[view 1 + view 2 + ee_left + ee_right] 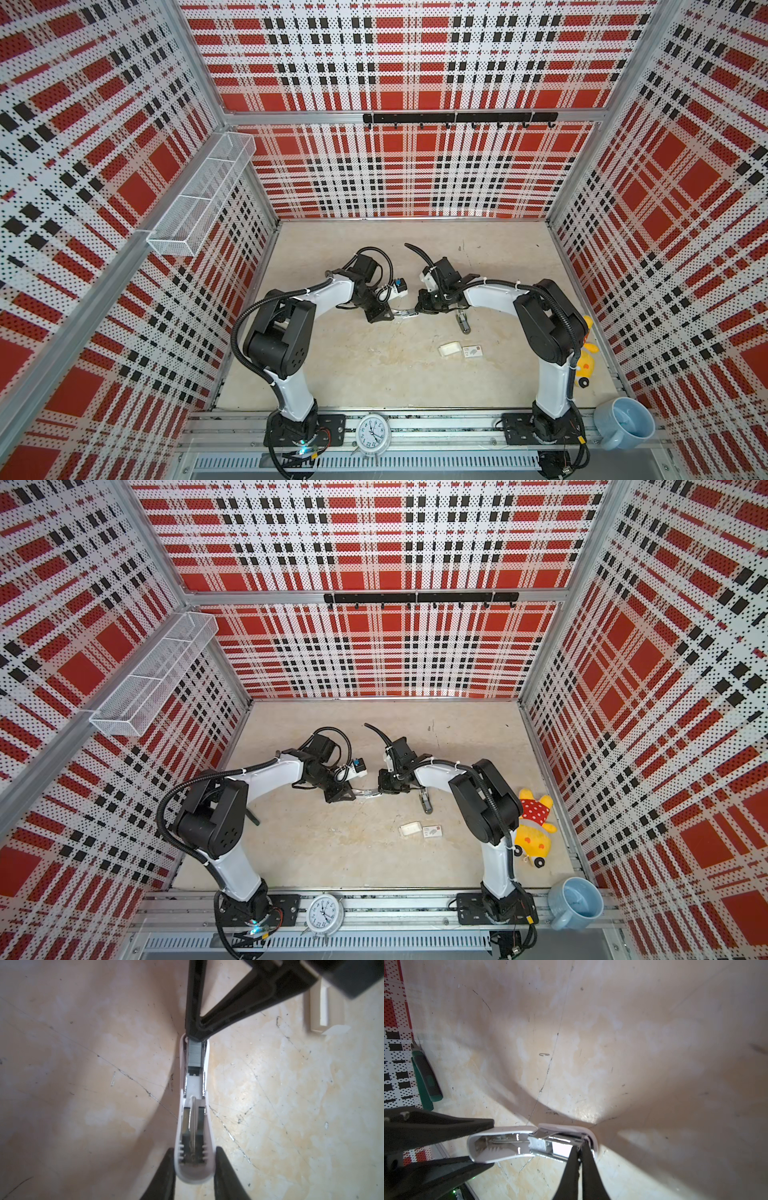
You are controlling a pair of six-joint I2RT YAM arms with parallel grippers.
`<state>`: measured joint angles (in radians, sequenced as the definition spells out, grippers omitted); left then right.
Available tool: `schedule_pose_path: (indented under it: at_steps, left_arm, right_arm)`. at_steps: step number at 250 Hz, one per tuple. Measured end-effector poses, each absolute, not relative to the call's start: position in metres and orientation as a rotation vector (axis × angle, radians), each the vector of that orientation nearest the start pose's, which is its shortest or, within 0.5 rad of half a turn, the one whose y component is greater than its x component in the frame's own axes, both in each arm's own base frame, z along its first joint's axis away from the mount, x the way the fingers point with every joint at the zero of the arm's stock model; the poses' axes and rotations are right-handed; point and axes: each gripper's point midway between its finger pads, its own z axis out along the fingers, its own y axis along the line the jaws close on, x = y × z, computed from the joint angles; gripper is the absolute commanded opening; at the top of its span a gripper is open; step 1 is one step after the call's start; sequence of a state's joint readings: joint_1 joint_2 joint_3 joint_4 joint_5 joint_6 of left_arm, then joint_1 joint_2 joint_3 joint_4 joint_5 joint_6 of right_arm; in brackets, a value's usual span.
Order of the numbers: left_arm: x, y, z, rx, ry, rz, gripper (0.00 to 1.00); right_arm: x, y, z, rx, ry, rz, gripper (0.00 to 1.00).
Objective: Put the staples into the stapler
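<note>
The white stapler (195, 1176) is swung open and held off the table between both arms in both top views (405, 312) (368, 792). My left gripper (195, 1149) is shut on the rear end of its cover, one finger on each side. A grey strip of staples (195, 1053) lies in the metal channel. My right gripper (580, 1146) is shut, its tips down in the front end of the stapler (500, 1132) at the far end of the strip. In the left wrist view the right gripper (194, 1035) hides that end.
A small white cardboard tray (449, 348) (410, 828) and a printed box sleeve (473, 352) lie right of centre. A dark grey tool (463, 322) lies under the right arm. A green-black knife (425, 1078) lies by the left wall. Plush toy (534, 833), mug (575, 902) and clock (324, 912) stand near the front.
</note>
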<state>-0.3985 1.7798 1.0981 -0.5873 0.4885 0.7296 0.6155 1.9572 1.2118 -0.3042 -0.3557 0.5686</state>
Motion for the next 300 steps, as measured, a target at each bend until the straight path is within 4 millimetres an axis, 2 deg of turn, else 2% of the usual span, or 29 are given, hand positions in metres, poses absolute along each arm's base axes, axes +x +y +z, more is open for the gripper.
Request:
schedule_pose_path:
  at_steps: [165,300]
  left_arm:
    - [0.31,-0.225,0.05,1.517,2.248,-0.548,0.25]
    - [0.319,-0.245,0.069,1.542,2.186,-0.481,0.25]
  right_arm:
    - [0.34,0.311,0.031,-0.226,2.794,0.776,0.07]
    - [0.342,0.31,0.031,-0.223,2.793,0.749,0.07]
